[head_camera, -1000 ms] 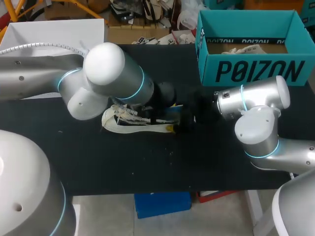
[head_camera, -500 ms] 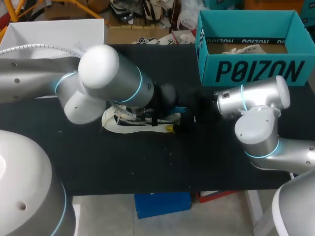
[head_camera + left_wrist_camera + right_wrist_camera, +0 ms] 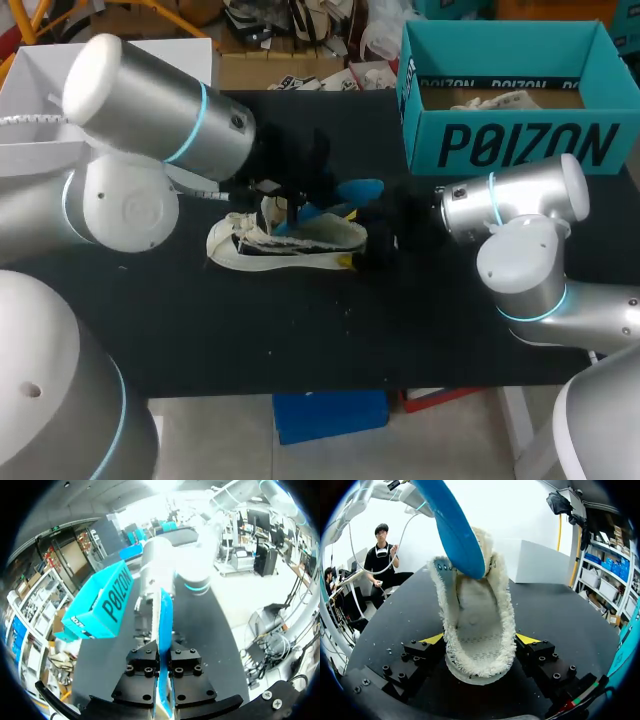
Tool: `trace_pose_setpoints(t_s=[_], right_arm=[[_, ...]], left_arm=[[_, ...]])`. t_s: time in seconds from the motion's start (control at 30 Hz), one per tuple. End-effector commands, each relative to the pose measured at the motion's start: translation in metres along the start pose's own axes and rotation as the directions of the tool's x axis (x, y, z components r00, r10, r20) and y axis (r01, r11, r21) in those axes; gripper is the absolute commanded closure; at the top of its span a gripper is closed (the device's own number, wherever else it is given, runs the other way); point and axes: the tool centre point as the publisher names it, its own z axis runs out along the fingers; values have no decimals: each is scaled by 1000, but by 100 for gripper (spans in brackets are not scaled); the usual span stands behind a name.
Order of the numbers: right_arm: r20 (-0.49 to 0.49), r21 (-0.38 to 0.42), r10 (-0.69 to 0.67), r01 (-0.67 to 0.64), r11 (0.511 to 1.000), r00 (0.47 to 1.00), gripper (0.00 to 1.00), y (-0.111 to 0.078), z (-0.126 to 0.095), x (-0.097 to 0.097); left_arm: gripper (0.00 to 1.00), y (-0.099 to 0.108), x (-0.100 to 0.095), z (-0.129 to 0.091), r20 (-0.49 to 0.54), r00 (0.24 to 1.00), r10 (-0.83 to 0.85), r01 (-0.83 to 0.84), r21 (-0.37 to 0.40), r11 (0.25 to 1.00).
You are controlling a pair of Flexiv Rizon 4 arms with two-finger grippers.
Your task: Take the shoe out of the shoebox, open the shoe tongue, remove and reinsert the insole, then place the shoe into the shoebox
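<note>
A white fleece-lined shoe point(image 3: 285, 243) stands upright on the black table point(image 3: 250, 330). My right gripper point(image 3: 365, 247) grips its heel: in the right wrist view the yellow fingertips point(image 3: 433, 639) press both sides of the shoe point(image 3: 477, 630), with the gripper point(image 3: 480, 639) around the heel. My left gripper point(image 3: 290, 205) hangs above the shoe's opening, shut on the blue insole point(image 3: 355, 190), which sticks up out of the shoe. Ahead of the left gripper point(image 3: 164, 665) the insole point(image 3: 162, 620) stands edge-on between its jaws. The insole point(image 3: 452, 525) rises over the shoe's mouth.
The teal shoebox point(image 3: 510, 140) stands open at the back right, with something pale inside point(image 3: 495, 98). A white box point(image 3: 110, 60) sits at the back left. My left arm's big elbow point(image 3: 150, 110) hangs over the table's left part.
My left gripper closed on the blue insole, then the left arm rose and drew back, pulling the insole up out of the shoe. The right arm and the shoe's heel stayed put.
</note>
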Motion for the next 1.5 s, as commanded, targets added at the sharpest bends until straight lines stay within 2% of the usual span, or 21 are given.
trace_pose_setpoints(t_s=[0.03, 0.13, 0.83, 0.87, 0.93, 1.07, 1.13, 1.2, 1.3, 1.33, 1.5], right_arm=[[1, 3, 1, -1, 1000, 1000, 100, -4, 2, -3], [1, 3, 1, -1, 1000, 1000, 100, -4, 2, -3], [1, 3, 1, -1, 1000, 1000, 100, -4, 2, -3], [1, 3, 1, -1, 1000, 1000, 100, -4, 2, -3], [1, 3, 1, -1, 1000, 1000, 100, -4, 2, -3], [1, 3, 1, -1, 1000, 1000, 100, -4, 2, -3], [1, 3, 1, -1, 1000, 1000, 100, -4, 2, -3], [1, 3, 1, -1, 1000, 1000, 100, -4, 2, -3], [1, 3, 1, -1, 1000, 1000, 100, -4, 2, -3], [1, 3, 1, -1, 1000, 1000, 100, -4, 2, -3], [1, 3, 1, -1, 1000, 1000, 100, -4, 2, -3]], left_arm=[[100, -22, -12, -42, -112, 993, -26, 52, 234, 971], [100, -43, -23, -54, -181, 982, -48, 101, 299, 949], [100, -43, -23, -54, -181, 982, -48, 101, 299, 949], [100, -46, -25, -60, -174, 981, -91, 145, 331, 933], [100, -57, -29, -74, -192, 969, -155, 220, 389, 894], [100, -80, -40, -96, -183, 966, -183, 246, 439, 864], [100, -95, -44, -108, -209, 956, -206, 283, 479, 831], [100, -103, -46, -115, -221, 953, -208, 292, 480, 828], [100, -120, -48, -129, -266, 937, -225, 336, 520, 785], [100, -126, -48, -135, -299, 924, -239, 371, 547, 751], [100, -144, -46, -147, -349, 903, -250, 416, 565, 713]])
